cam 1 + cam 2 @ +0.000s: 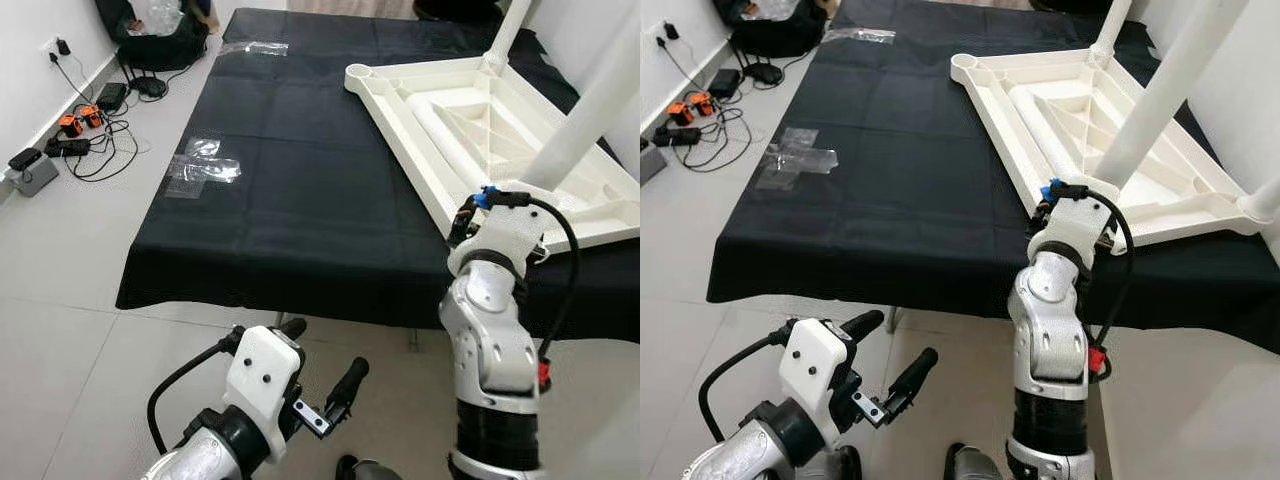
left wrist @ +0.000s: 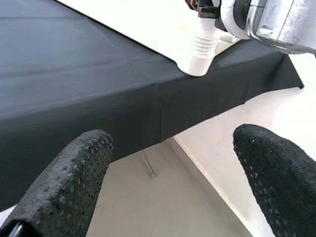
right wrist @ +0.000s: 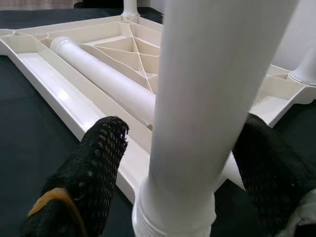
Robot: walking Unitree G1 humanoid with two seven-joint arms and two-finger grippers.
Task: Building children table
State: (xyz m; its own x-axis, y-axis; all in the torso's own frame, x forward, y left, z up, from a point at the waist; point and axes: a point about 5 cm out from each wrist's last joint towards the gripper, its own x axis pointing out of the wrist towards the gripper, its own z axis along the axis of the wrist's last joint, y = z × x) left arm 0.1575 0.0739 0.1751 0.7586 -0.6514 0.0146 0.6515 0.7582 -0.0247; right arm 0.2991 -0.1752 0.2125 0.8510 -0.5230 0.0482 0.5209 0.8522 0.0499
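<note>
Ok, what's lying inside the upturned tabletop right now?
Inside the upturned tabletop, one loose white leg lies among the moulded ribs. The right gripper straddles an upright leg at the near corner, which hides part of the tray behind it.

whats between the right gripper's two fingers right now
A white table leg, standing in the corner socket of the upturned tabletop. The right wrist view shows the right gripper straddling it, fingers not yet touching.
</note>
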